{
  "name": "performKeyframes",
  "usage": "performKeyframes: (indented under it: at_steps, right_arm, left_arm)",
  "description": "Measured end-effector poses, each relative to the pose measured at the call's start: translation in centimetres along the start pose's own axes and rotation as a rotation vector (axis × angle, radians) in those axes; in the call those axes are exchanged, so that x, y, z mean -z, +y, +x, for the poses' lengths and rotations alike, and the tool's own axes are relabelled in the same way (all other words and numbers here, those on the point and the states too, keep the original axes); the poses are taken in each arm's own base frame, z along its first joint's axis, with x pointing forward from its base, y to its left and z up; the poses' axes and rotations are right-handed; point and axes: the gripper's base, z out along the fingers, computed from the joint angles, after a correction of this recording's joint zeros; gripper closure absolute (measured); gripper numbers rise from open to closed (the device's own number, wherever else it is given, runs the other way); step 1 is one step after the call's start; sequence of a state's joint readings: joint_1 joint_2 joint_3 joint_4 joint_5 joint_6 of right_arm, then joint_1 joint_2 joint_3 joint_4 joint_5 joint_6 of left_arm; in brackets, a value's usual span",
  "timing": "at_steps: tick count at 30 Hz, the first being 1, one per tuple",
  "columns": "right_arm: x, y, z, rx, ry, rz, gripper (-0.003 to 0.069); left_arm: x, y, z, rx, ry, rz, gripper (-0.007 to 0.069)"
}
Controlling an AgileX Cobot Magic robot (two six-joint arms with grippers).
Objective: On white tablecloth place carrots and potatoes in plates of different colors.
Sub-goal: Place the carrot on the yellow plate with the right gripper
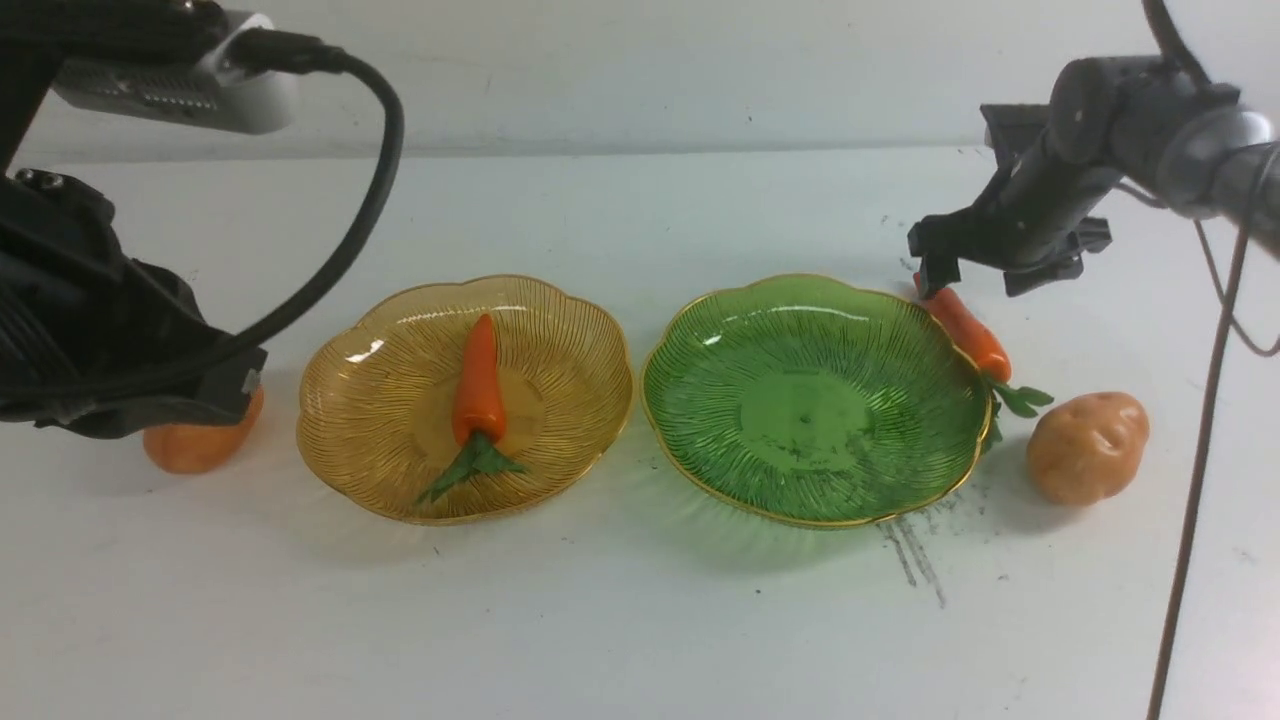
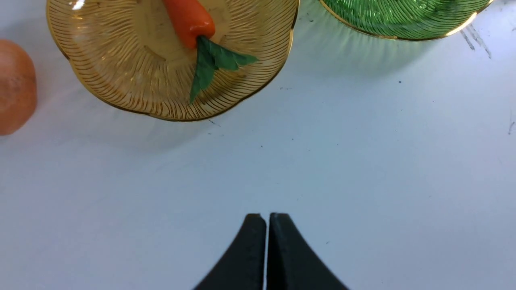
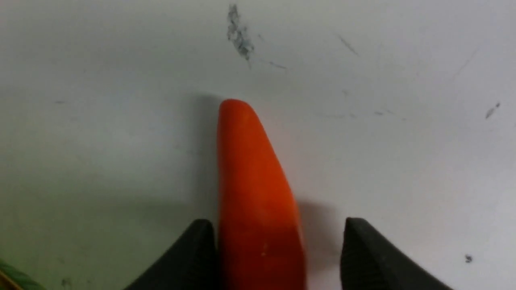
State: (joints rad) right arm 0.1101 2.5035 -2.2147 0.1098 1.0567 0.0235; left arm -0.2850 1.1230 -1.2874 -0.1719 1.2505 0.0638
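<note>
At the far left we see the left arm high over the white tablecloth (image 1: 640, 620), its black body hiding the top of one potato (image 1: 195, 445) that sits on the cloth just outside the amber plate (image 1: 570, 370). In the left wrist view, the left gripper (image 2: 266, 217) is closed. Its two black fingers (image 2: 250, 249) are pressed together with only a hairline seam between them and nothing in their grasp. They point at bare cloth in front of the amber plate.

One carrot (image 1: 479, 385) lies in the middle of the amber plate, with its orange tip toward the back and its green leaves toward the front rim. Just beside that plate stands the green plate (image 1: 810, 420), which has nothing in it; the two rims are close but apart.

Further right, we find the second carrot (image 1: 965, 330) lying on the cloth just beside the green plate's right rim, tip toward the back and leaves toward the front, near the rim. The right gripper (image 1: 985, 275) is down over the carrot's tip half with its jaws spread. In the right wrist view, one finger (image 3: 193, 249) touches the carrot's side, while the other (image 3: 371, 249) stands clear of it with a strip of cloth between them. The carrot is therefore straddled and not clamped.

The second potato (image 1: 1087, 447) rests on the cloth at the far right, near the carrot's leaves and apart from the green plate.
</note>
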Motion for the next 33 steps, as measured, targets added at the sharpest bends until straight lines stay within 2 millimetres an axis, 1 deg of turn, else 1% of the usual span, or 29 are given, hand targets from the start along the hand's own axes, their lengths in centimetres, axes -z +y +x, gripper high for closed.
performKeyframes:
  at_steps: [2,3,4,7,10,11,14,18,20,21,22,23,25,26,27,28,29,30,31,32,33]
  right_arm:
    - [0.0,-0.2,0.1,0.014,0.013,0.021,0.0393]
    - [0.0,-0.2,0.1,0.014,0.015,0.026,0.0419]
    - [0.1,-0.3,0.1,0.018,0.017,0.032,0.0431]
    - [0.6,-0.4,-0.2,0.030,0.015,0.050,0.0414]
    - [1.6,-0.5,-0.8,0.041,0.004,0.067,0.0412]
    - [2.5,-0.5,-1.3,0.047,-0.011,0.076,0.0412]
    - [6.4,-0.1,-2.8,0.043,-0.080,0.074,0.0412]
    - [11.3,0.8,-4.0,0.029,-0.168,0.027,0.0412]
    - [14.4,1.6,-4.5,0.020,-0.233,-0.028,0.0412]
    - [16.5,2.3,-4.8,0.020,-0.275,-0.061,0.0412]
    - [18.1,3.2,-4.9,0.019,-0.308,-0.108,0.0412]
    - [20.3,4.3,-4.8,0.024,-0.347,-0.168,0.0412]
    - [22.3,5.8,-4.6,0.040,-0.378,-0.231,0.0412]
    - [23.5,7.2,-4.3,0.058,-0.394,-0.278,0.0412]
    - [24.2,8.2,-4.1,0.076,-0.401,-0.312,0.0412]
    - [25.0,10.1,-3.6,0.113,-0.407,-0.356,0.0412]
    - [25.1,11.4,-3.3,0.137,-0.401,-0.386,0.0412]
    - [25.2,13.1,-2.8,0.163,-0.391,-0.416,0.0412]
    - [24.7,15.8,-1.9,0.212,-0.366,-0.450,0.0412]
    - [24.2,17.5,-1.3,0.243,-0.342,-0.469,0.0412]
    - [24.0,18.0,-1.1,0.250,-0.337,-0.474,0.0412]
  left_arm:
    - [0.0,0.0,0.0,0.000,0.000,0.000,0.0628]
    - [0.0,0.0,0.0,0.000,0.000,0.000,0.0628]
    - [0.0,0.0,0.0,0.000,0.000,0.000,0.0628]
    - [0.0,0.0,0.0,0.000,0.001,0.000,0.0628]
    - [0.0,0.0,0.0,0.000,0.001,0.000,0.0628]
    - [0.0,0.0,0.0,0.000,0.001,0.000,0.0628]
    - [0.0,0.0,0.0,0.000,0.001,0.000,0.0628]
    - [0.0,0.0,0.0,-0.002,0.000,-0.005,0.0628]
    - [0.2,0.1,0.1,-0.005,-0.004,-0.012,0.0628]
    - [0.3,0.1,0.1,-0.007,-0.007,-0.017,0.0628]
    - [0.4,0.1,0.2,-0.009,-0.010,-0.022,0.0628]
    - [0.6,0.2,0.3,-0.012,-0.014,-0.032,0.0628]
    - [1.3,0.3,0.6,-0.014,-0.035,-0.054,0.0628]
    - [1.6,0.3,0.7,-0.013,-0.045,-0.065,0.0628]
    - [2.0,0.4,0.9,-0.010,-0.057,-0.077,0.0628]
    - [2.5,0.4,1.1,-0.006,-0.072,-0.094,0.0628]
    - [2.9,0.5,1.3,-0.005,-0.084,-0.109,0.0628]
    - [3.2,0.6,1.5,0.004,-0.096,-0.124,0.0628]
    - [3.7,0.7,1.8,0.011,-0.111,-0.144,0.0628]
    - [4.2,0.8,2.0,0.018,-0.126,-0.162,0.0628]
    - [4.3,0.8,2.1,0.019,-0.130,-0.169,0.0628]
